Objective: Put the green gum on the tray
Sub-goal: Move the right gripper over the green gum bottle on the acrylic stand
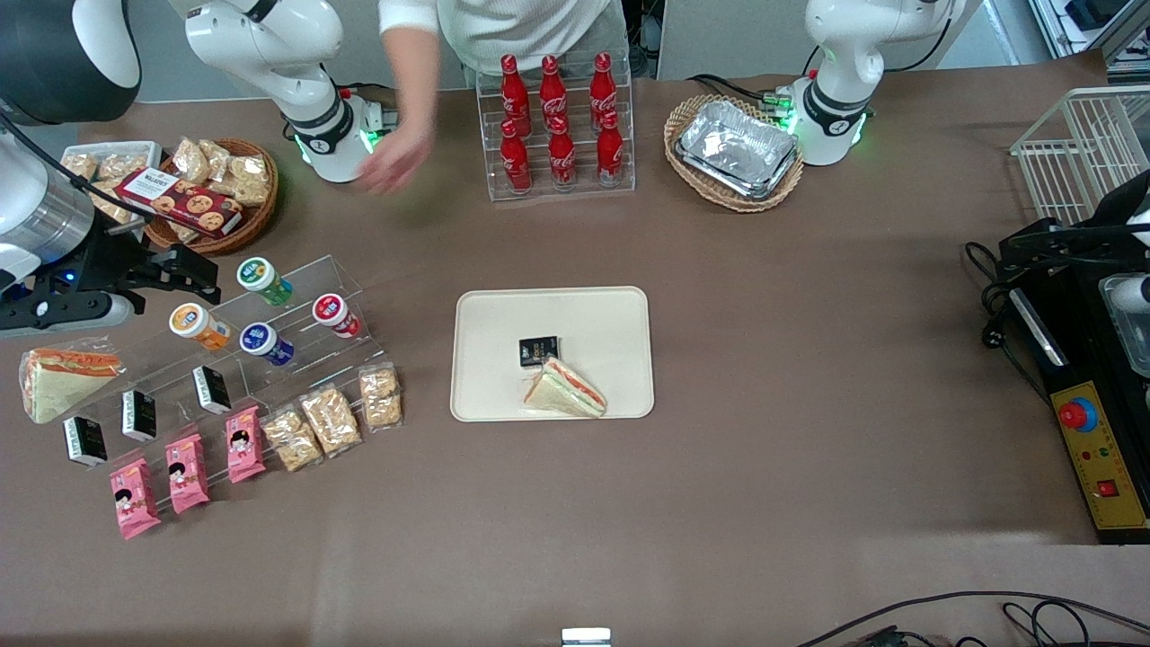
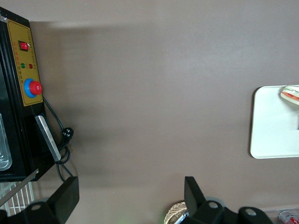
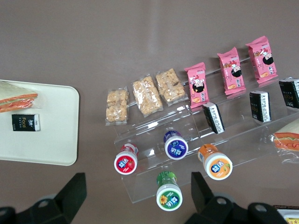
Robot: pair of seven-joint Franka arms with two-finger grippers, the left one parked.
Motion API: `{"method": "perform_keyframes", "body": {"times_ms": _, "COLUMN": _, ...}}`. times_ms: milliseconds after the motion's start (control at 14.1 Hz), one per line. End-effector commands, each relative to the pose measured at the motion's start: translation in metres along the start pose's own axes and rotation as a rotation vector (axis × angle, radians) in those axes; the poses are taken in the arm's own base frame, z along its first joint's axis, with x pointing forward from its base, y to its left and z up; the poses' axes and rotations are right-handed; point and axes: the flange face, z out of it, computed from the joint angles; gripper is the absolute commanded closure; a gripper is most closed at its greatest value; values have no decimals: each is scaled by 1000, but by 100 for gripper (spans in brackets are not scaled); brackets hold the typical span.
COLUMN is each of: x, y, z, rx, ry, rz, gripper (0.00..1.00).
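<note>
The green gum, a green canister with a white lid, lies on the top step of a clear acrylic stand. My right gripper is open and empty, hovering above the stand beside the green gum, toward the working arm's end; the canister lies between its two fingers, closer to this one. The cream-beige tray lies mid-table holding a sandwich and a small black packet.
The stand also holds orange, blue and red canisters, black packets, pink packs and snack bars. A sandwich lies beside it. A person's hand, a cola rack and baskets stand farther back.
</note>
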Motion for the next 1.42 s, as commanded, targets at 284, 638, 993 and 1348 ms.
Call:
{"method": "perform_keyframes", "body": {"times_ms": 284, "x": -5, "y": 11, "z": -5, "rx": 22, "ry": -17, "rz": -149, "gripper": 0}}
{"method": "perform_keyframes", "body": {"times_ms": 638, "x": -41, "y": 15, "z": -8, "rx": 22, "ry": -24, "rz": -187, "gripper": 0}}
{"method": "perform_keyframes", "body": {"times_ms": 993, "x": -100, "y": 33, "z": 1, "rx": 25, "ry": 8, "rz": -258, "gripper": 0}}
{"method": "perform_keyframes", "body": {"times_ms": 1348, "x": -135, "y": 40, "z": 37, "rx": 32, "ry": 23, "rz": -264, "gripper": 0}}
